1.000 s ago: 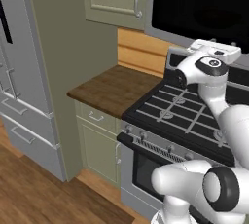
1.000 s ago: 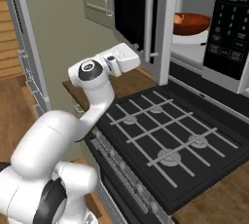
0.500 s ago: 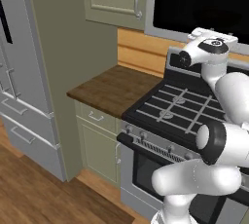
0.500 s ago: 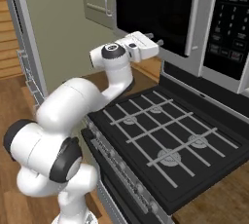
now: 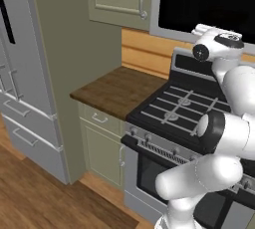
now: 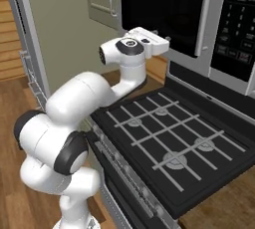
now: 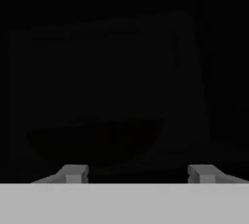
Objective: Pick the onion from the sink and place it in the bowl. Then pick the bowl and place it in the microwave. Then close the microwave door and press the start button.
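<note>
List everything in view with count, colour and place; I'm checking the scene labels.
microwave door: one, black glass with silver frame, shut, above the stove.
handle: one, silver, vertical, right side of the door.
keypad: one, black, right of the handle.
bowl: one, dim dark shape behind the glass in the hand view.
stove: one, black with grey grates, below the microwave.
counter: one, dark wood, left of the stove.
cabinets: olive green, above and below the counter.
fridge: one, silver, far left.
arm: one, white, raised.
end effector: one, open, facing the door.
</note>
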